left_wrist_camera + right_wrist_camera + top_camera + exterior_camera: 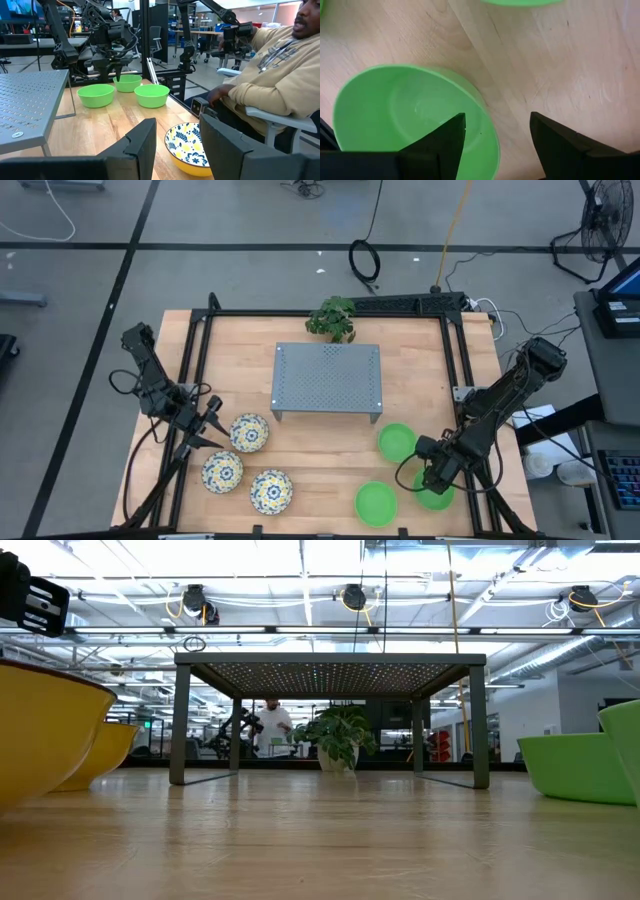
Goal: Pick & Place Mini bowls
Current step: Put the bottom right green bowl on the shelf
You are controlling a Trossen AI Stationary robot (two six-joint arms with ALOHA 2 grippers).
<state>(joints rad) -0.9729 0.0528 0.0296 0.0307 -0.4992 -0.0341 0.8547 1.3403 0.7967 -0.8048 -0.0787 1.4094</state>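
The wooden table (330, 445) carries a perforated grey metal stand (327, 380) at its centre, with a small potted plant (333, 318) just behind the stand.

Three white floral mini bowls lie in a cluster on the left front area of the table: floral bowl A (249, 432) nearest the stand, floral bowl B (222, 472) beside it toward the front edge, and floral bowl C (271, 491) at the front. The bowls sit near one another.

Three green mini bowls lie on the right front area: green bowl A (397, 442) near the stand's right front leg, green bowl B (376, 504) at the front edge, and green bowl C (436, 493) close to the right table rail, partly covered by the right arm.

The left gripper (205, 430) is positioned just beside floral bowl A on its left side. Its fingers (142, 145) are spread apart and hold nothing; one floral bowl shows between and beyond them in the left wrist view.

The right gripper (432, 473) is positioned directly over green bowl C (415, 120). Its fingers (447, 137) are spread apart, one finger over the bowl's interior and the other outside the rim over bare wood. Contact with the rim cannot be determined.

A person (270, 75) in a beige sweatshirt sits beside the table
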